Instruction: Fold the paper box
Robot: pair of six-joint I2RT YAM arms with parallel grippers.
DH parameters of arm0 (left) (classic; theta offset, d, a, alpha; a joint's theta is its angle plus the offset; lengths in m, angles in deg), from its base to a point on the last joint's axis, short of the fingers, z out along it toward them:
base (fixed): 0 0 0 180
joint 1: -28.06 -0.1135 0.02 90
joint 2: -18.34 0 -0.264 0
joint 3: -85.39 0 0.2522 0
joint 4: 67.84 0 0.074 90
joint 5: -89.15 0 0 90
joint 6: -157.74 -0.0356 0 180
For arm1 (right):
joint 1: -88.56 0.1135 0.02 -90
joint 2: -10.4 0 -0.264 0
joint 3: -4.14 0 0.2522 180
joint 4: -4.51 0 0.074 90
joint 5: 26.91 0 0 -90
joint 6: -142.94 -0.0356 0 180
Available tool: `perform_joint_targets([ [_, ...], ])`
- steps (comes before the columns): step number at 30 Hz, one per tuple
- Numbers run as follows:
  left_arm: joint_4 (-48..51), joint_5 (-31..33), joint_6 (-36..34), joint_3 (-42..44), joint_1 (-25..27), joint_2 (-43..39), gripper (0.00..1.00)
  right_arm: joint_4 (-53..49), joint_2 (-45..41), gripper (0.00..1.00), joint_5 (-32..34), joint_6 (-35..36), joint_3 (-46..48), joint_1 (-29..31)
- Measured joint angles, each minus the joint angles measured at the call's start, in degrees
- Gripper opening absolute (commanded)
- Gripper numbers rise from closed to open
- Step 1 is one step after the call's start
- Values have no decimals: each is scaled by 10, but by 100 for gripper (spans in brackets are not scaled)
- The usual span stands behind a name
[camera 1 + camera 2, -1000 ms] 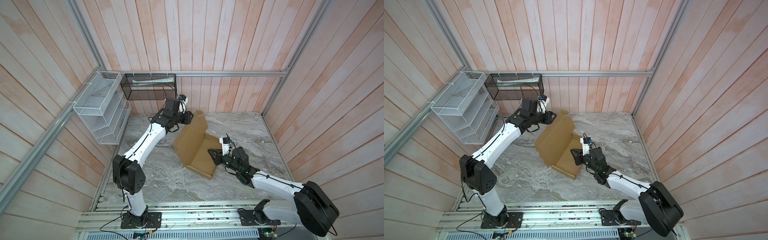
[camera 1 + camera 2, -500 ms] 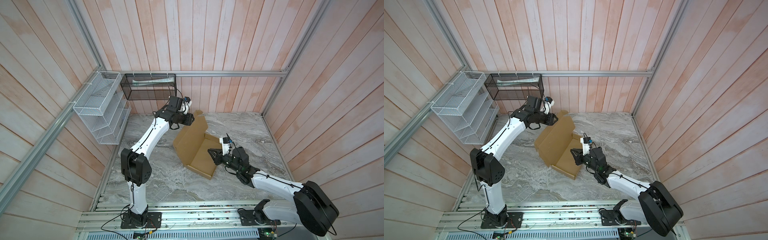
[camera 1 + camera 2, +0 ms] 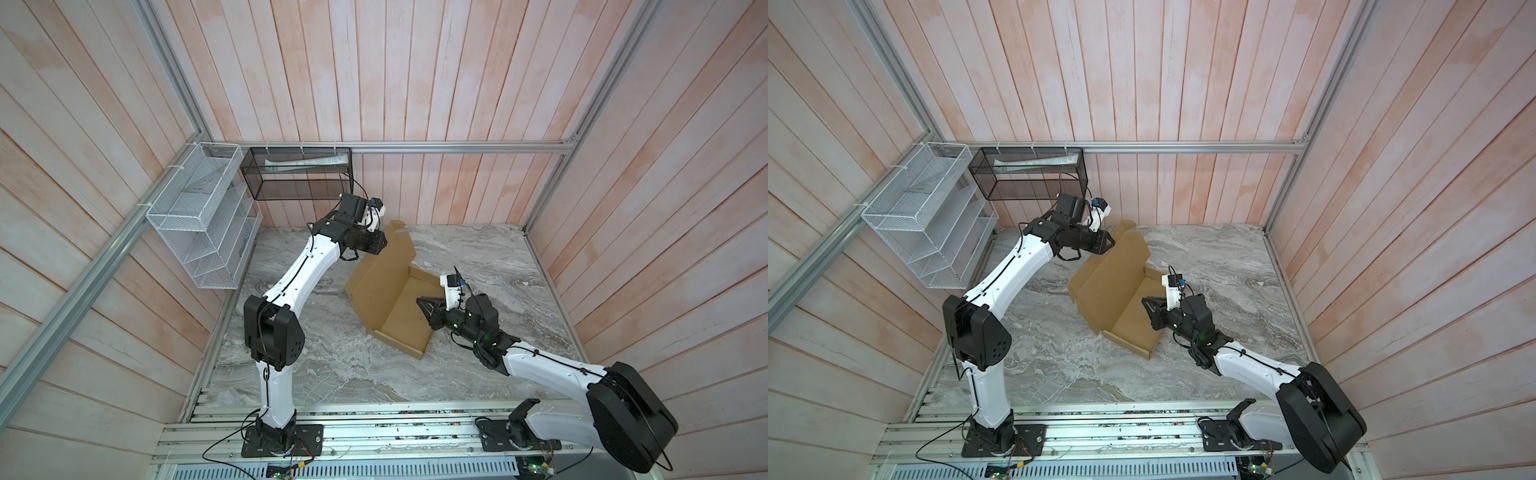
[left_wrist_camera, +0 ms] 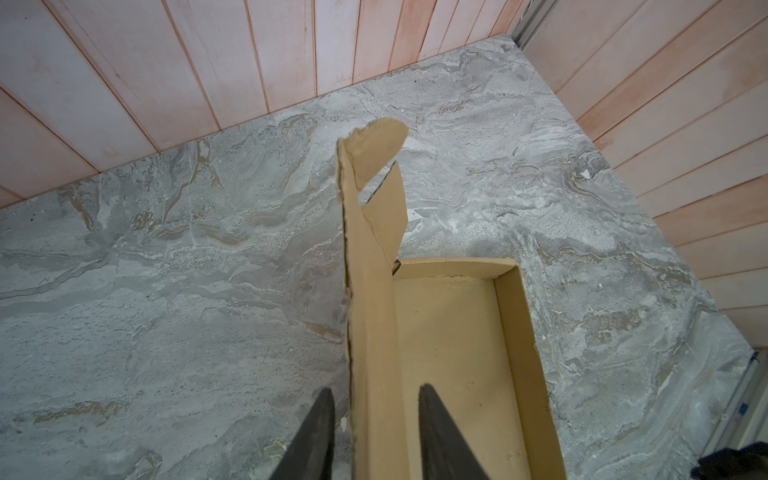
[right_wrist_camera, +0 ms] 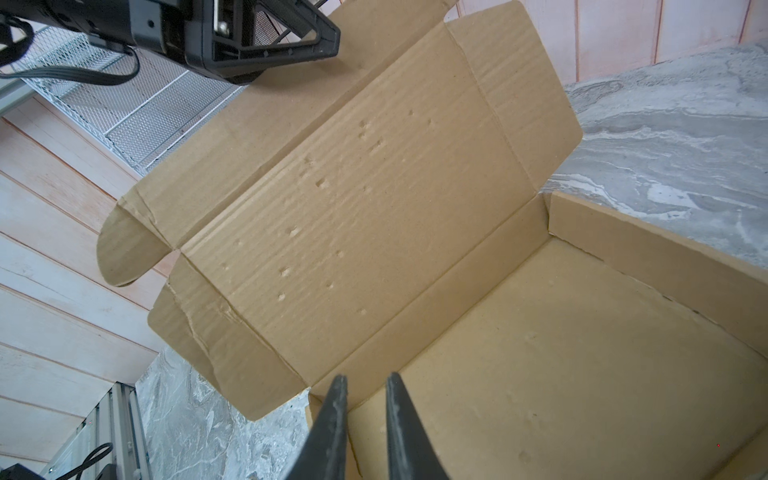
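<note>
The paper box is tan corrugated cardboard. Its shallow tray (image 3: pixel 405 322) (image 3: pixel 1133 328) lies on the marble table, and its lid (image 3: pixel 384 274) (image 3: pixel 1106 274) (image 5: pixel 374 187) stands up from the left long side. My left gripper (image 3: pixel 384 242) (image 3: pixel 1112 240) (image 4: pixel 376 401) is at the lid's upper edge. Its jaws straddle the lid's front flap (image 4: pixel 370 291), with a gap on each side. My right gripper (image 3: pixel 419 300) (image 3: pixel 1144 300) (image 5: pixel 365 386) reaches over the tray's right wall, well above the tray floor (image 5: pixel 561 374). Its fingers are narrowly apart and nothing shows between them.
A white wire rack (image 3: pixel 203 220) hangs on the left wall and a black mesh basket (image 3: pixel 297 174) on the back wall, close behind the left arm. Wooden walls close the table (image 3: pixel 478 257) on three sides. An aluminium rail (image 3: pixel 374 432) runs along the front.
My left arm has lowered its gripper onto the lid's upper edge and its jaws have narrowed. The box and the right arm have stayed put.
</note>
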Motion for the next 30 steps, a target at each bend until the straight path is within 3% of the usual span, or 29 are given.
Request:
perform_joint_targets([
  [8,12,3,-6,0,9,1,28,-1,-1,20,-1,4,0,-6],
  [20,33,29,-28,-19,19,34,8,-5,-18,20,-4,13,0,-26],
  [30,50,49,-62,-48,21,38,2,-28,-29,26,-22,22,-6,-69],
])
